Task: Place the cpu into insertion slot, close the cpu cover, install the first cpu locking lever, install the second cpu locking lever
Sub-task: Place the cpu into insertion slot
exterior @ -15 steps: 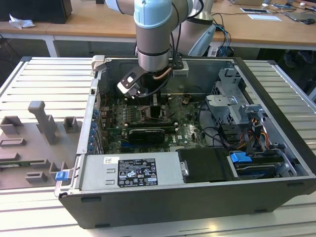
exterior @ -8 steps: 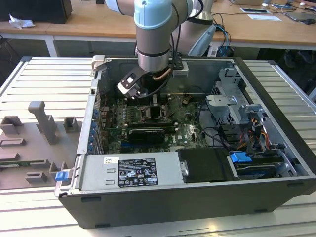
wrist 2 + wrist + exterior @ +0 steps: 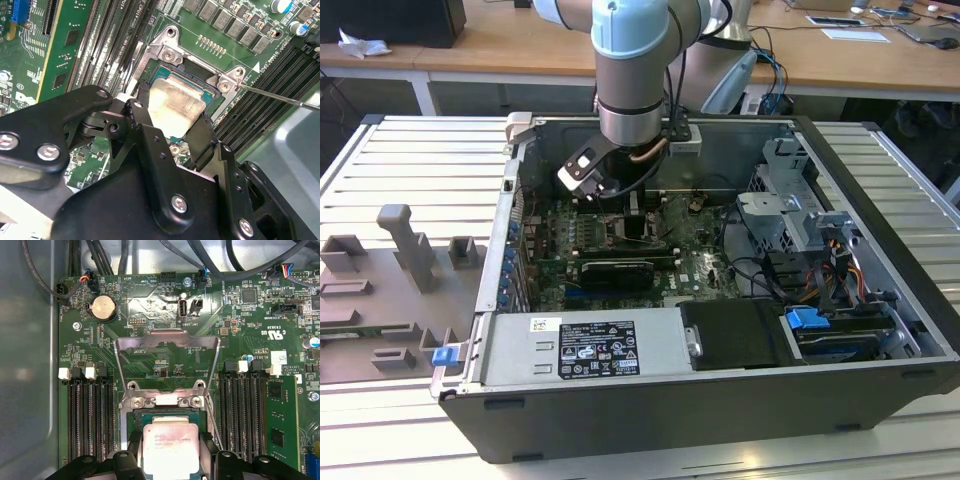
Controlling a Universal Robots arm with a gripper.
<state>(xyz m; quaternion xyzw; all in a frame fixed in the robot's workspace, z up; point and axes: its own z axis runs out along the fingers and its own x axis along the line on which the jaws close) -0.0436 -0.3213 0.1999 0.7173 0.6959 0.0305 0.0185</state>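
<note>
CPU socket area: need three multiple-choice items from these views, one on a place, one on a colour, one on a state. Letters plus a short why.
1. Where is the chip?
A. On the grey tray outside the case
B. Between the jaws, at the socket
C. On the power supply

2. What colour is the chip's top?
A. Black
B. Blue
C. Pale silver

3. How does the cover plate stand?
A. Swung open, off the socket
B. Shut over the chip
C. Lying outside the case

1 B: both wrist views show the jaws against two sides of the chip at the socket.
2 C: its metal top is pale silver.
3 A: the first wrist view shows the frame flipped back beyond the socket.
</note>
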